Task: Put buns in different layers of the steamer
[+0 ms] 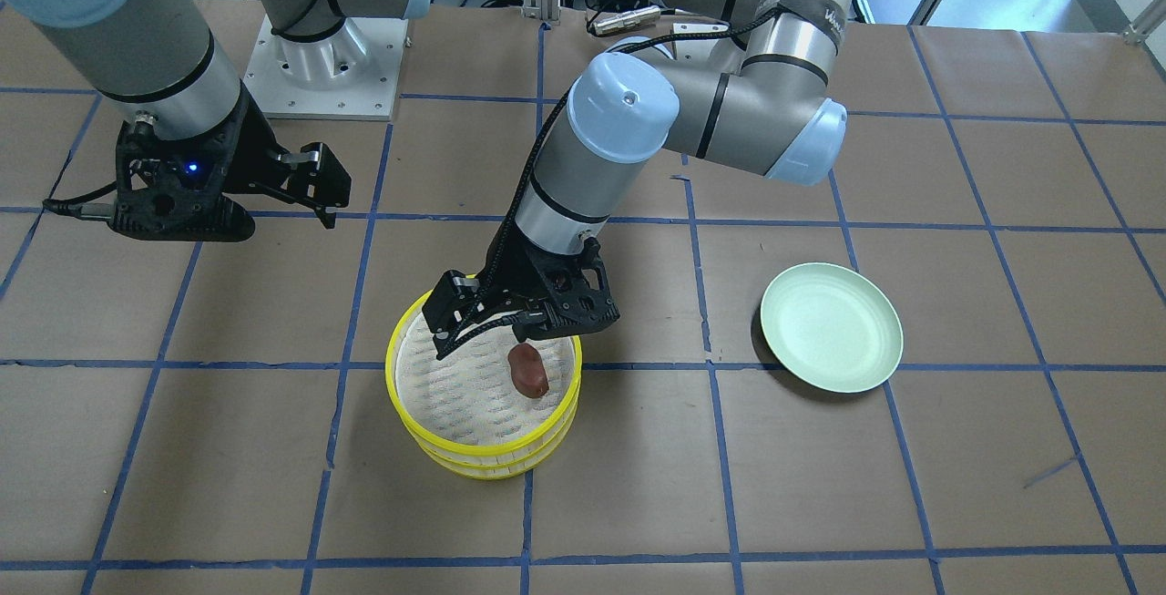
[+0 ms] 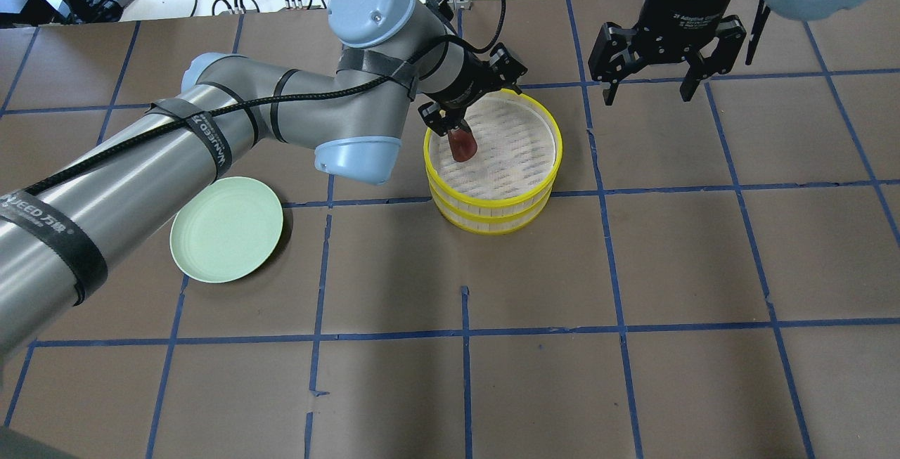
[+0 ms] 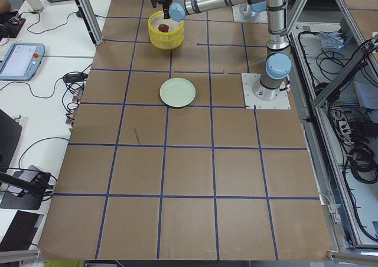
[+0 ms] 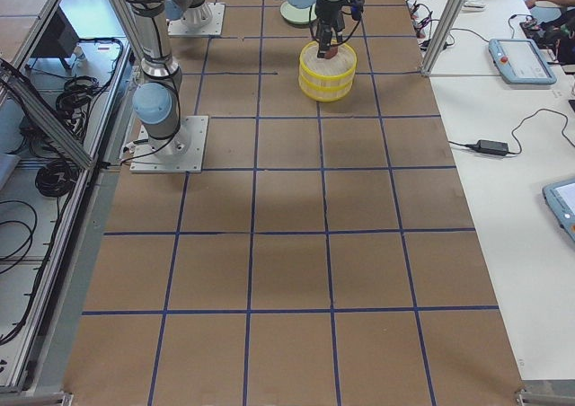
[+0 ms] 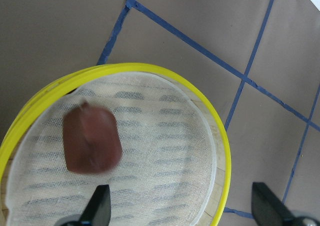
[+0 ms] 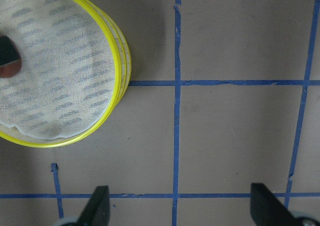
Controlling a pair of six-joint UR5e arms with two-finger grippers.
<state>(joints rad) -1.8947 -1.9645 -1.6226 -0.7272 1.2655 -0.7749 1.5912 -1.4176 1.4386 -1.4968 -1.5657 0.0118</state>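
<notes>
Two yellow-rimmed steamer layers are stacked, the top layer (image 1: pixel 393 367) on the lower layer (image 1: pixel 492 467). The dark reddish-brown bun (image 1: pixel 528 370) is inside the top layer on its woven liner, near the rim. My left gripper (image 1: pixel 483 344) is open just above that layer. In the left wrist view the bun (image 5: pixel 91 141) looks blurred and is clear of the spread gripper (image 5: pixel 182 208). My right gripper (image 2: pixel 648 90) is open and empty, off to the side of the steamer (image 2: pixel 559 153). The white bun is hidden.
An empty pale green plate (image 1: pixel 831 328) lies on the brown paper table on my left side, also seen from overhead (image 2: pixel 226 228). Blue tape lines grid the table. My left arm stretches high above the table toward the steamer.
</notes>
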